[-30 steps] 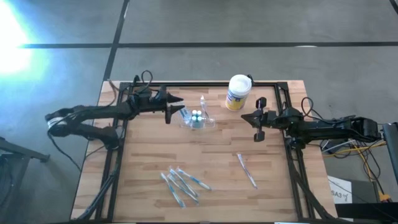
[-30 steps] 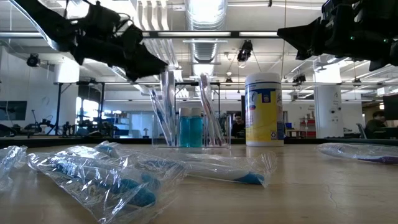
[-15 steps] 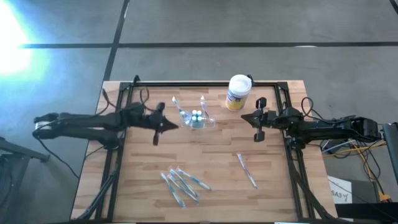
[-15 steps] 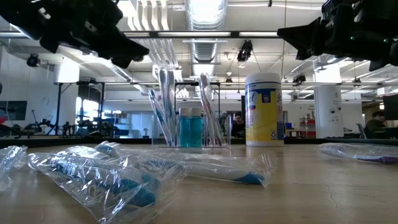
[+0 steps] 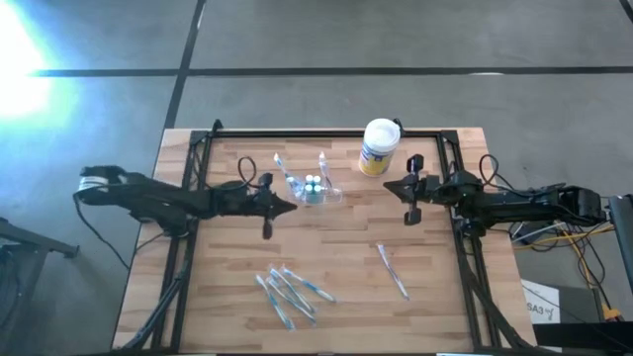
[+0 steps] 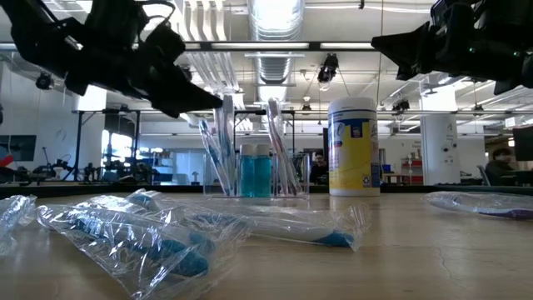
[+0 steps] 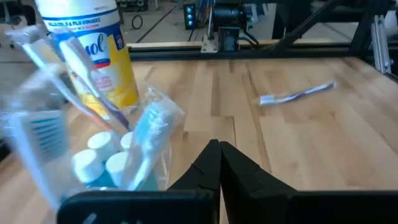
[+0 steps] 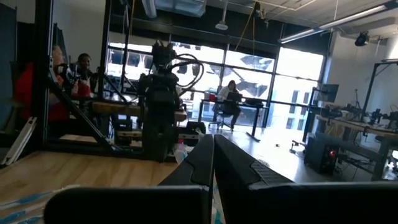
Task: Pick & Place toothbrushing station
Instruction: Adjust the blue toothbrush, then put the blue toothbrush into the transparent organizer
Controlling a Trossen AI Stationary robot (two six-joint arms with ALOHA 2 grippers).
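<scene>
The toothbrushing station [image 5: 312, 187], a clear plastic holder with upright toothbrushes and small blue tubes, stands on its base on the wooden table, in the far middle; it also shows in the low view [image 6: 254, 167] and in the left wrist view [image 7: 93, 162]. My left gripper [image 5: 293, 206] hovers shut just to the near-left of it, touching nothing; its fingertips [image 7: 217, 148] are closed together beside the station. Over the right side of the table my right gripper [image 5: 387, 185] waits, raised and shut [image 8: 212, 142].
A white canister with a yellow-blue label [image 5: 379, 146] stands just right of and behind the station. Several wrapped toothbrushes [image 5: 292, 292] lie near the table's front edge, and one more [image 5: 393, 270] lies toward the right. A black frame [image 5: 326, 134] borders the table.
My left gripper has swung from the station's far-left side toward the table's near edge, sunk a little, and shut. It now points at the station's near-left side. The station has not moved.
</scene>
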